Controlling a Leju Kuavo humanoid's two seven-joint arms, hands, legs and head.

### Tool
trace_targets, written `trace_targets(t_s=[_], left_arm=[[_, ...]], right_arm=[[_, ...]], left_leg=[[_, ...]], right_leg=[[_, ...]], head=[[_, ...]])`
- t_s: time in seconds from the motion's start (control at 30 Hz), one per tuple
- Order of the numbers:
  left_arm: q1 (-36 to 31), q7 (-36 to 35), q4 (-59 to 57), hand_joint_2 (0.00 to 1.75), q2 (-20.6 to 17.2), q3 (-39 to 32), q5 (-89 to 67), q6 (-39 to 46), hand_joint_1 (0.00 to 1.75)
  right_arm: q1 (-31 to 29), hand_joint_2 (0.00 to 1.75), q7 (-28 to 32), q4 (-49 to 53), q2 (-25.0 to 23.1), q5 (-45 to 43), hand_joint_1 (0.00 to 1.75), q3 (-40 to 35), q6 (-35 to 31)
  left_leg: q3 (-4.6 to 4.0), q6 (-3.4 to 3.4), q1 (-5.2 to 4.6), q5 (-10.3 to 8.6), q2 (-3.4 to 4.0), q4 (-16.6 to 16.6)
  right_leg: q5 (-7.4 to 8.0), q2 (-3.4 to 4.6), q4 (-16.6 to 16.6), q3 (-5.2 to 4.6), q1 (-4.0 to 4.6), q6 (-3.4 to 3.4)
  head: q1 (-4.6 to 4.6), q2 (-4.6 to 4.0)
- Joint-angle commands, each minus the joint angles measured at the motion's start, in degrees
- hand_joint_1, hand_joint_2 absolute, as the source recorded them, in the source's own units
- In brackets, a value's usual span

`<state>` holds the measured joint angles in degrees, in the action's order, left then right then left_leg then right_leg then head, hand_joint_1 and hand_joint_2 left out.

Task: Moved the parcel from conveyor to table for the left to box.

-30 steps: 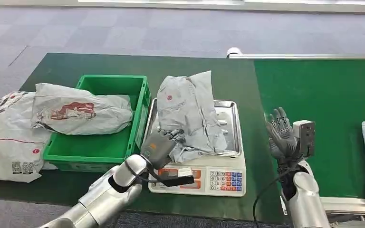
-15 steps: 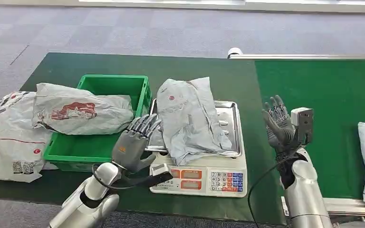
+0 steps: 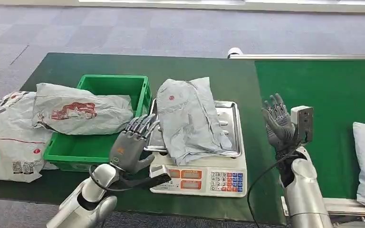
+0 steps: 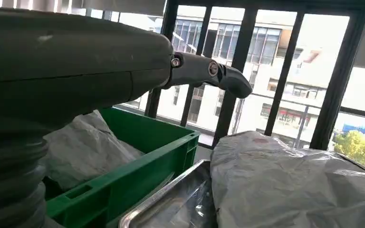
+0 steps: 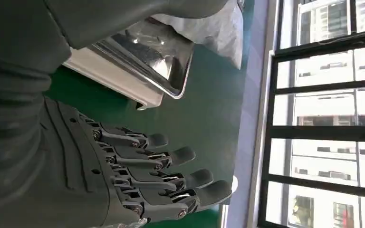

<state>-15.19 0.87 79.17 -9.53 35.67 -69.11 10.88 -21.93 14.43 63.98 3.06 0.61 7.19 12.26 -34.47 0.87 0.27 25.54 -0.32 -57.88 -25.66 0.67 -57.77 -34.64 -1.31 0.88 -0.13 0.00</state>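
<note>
Crumpled grey plastic parcel (image 3: 190, 121) lies on the steel-pan weighing scale (image 3: 232, 142) at table centre, off the green conveyor (image 3: 313, 90); left hand (image 3: 132, 145), released, hovers just left of it, right hand (image 3: 278, 124) likewise released, so boxing into the green plastic crate (image 3: 105, 85) remains.

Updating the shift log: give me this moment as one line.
parcel: on scale pan | left hand: open, beside parcel | right hand: open, raised over table | green crate: one bag inside

Left robot hand (image 3: 132, 145) and right robot hand (image 3: 278, 123) raised, fingers spread.
</note>
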Motion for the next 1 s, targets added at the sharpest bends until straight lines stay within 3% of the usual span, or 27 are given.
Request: trace_targets(t_s=[0.03,0.13,1.0], left_arm=[[-0.40,0.01,-1.34,1.75,-0.40,-2.04,-0.31,-0.67,0.00],[-0.40,0.01,-1.34,1.75,-0.40,-2.04,-0.31,-0.67,0.00],[-0.40,0.01,-1.34,1.75,-0.40,-2.04,-0.31,-0.67,0.00]], right_arm=[[-2.50,1.75,-0.22,-3.99,-1.28,-0.04,0.00,-0.06,-0.10],[-2.50,1.75,-0.22,-3.99,-1.28,-0.04,0.00,-0.06,-0.10],[-2.50,1.75,-0.22,-3.99,-1.28,-0.04,0.00,-0.06,-0.10]], left_leg=[[0.42,-0.01,0.11,0.05,0.23,0.24],[0.12,0.00,0.03,0.03,0.13,0.05],[0.21,-0.01,0.08,0.06,0.16,0.07]], right_leg=[[0.03,0.09,0.29,0.38,0.15,-0.17],[0.01,0.07,0.06,0.09,0.04,-0.07],[0.01,0.07,0.13,0.20,0.10,-0.10]], head=[[0.00,0.00],[0.00,0.00],[0.00,0.00]])
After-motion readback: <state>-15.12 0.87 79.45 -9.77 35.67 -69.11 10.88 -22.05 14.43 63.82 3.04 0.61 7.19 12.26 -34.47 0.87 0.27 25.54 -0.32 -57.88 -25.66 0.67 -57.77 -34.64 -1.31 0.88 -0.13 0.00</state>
